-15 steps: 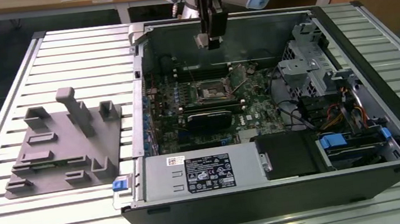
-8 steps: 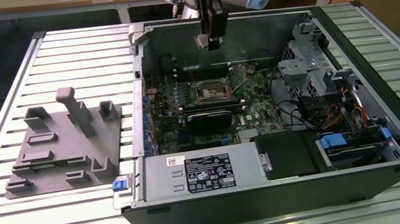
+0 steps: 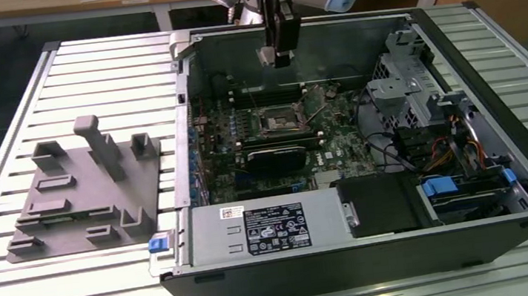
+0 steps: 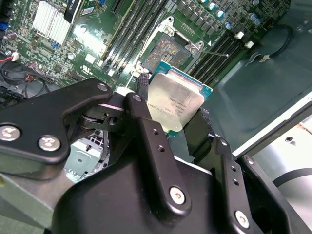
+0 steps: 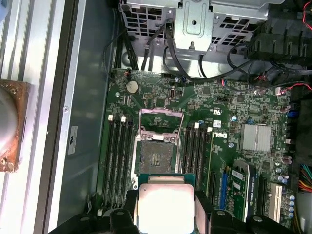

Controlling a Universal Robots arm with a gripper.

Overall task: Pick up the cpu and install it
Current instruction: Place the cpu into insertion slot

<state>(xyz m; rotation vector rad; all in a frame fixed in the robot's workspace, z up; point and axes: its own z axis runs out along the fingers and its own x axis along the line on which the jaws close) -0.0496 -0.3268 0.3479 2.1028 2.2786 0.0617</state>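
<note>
One arm, one end effector (image 3: pixel 279 58), hanging above the open computer case (image 3: pixel 493 62) in the exterior view, over the 12 o'clock edge of the motherboard (image 3: pixel 343 139). The case lies on its side on the slatted counter (image 3: pixel 86 71). A grey fixture (image 3: pixel 80 191) sits close beside it, toward 9 o'clock. The end effector is pinching the cpu (image 4: pixel 175 100): in the second wrist view the black fingers (image 4: pixel 197 129) press on two opposite edges, with the silvery top facing the camera. The chip is clear of the board and touches nothing but the fingers. In the first wrist view the cpu (image 5: pixel 162 204) sits just short of the socket (image 5: pixel 157 156), whose load frame is flipped up and whose contact field is bare. Key relation: in the exterior view the socket (image 3: pixel 279 121) lies toward 6 o'clock from the end effector and below it. The chip is near-square, so it has no real long axis. Its edges look roughly parallel to the socket frame, by my judgement. It is not yet seated.
</note>
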